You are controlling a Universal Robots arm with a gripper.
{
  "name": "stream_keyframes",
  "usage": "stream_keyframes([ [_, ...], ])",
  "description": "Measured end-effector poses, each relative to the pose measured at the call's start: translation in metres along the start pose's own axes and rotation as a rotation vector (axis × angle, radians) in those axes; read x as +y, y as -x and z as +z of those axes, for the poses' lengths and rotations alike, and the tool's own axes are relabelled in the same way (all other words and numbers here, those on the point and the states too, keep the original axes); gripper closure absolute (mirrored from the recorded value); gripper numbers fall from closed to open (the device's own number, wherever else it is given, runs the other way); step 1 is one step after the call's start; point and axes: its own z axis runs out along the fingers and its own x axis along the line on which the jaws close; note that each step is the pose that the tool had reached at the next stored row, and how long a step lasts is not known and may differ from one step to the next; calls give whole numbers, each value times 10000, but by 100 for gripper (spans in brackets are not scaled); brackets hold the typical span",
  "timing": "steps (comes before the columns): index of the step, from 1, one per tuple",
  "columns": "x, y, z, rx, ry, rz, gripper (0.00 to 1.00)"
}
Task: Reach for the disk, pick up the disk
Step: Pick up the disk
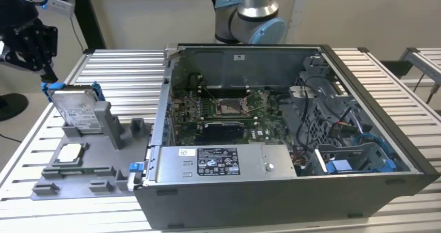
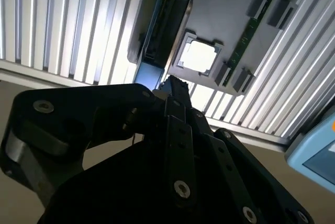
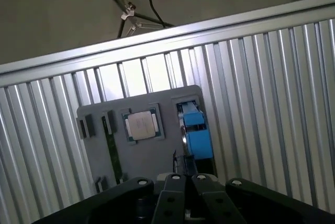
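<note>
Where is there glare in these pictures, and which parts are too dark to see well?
Second wrist view: the chip and slats glare white, while the gripper is a dark silhouette. First wrist view: the slats glare brightest beside the fixture. Exterior view: light is even, the disk well lit, the case shaded inside.

the surface [image 1: 117, 67] is a bench of ribbed metal slats running side to side in the exterior view. two things lie directly on it: a flat grey fixture [image 1: 96, 158] with upright posts toward the exterior view's left, and just beside it an open computer case [image 1: 276, 202] on its side. both wrist views show the slats [image 3: 261, 77] [image 2: 63, 25] around the fixture [image 3: 152, 156] [image 2: 220, 20].
</note>
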Motion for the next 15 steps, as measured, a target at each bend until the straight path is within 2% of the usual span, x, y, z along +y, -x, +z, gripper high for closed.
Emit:
stream_keyframes([
  [2, 1, 4, 16, -124, 30, 4, 100],
  [4, 2, 9, 25, -302, 66, 10, 100],
  [5, 2, 13, 26, -343, 96, 19, 100],
  [7, 2, 13, 25, -320, 229, 30, 100],
  [9, 2, 13, 25, -269, 462, 33, 100],
  [10, 2, 14, 26, -263, 498, 33, 100],
  [15, 1, 14, 26, -282, 503, 34, 100],
])
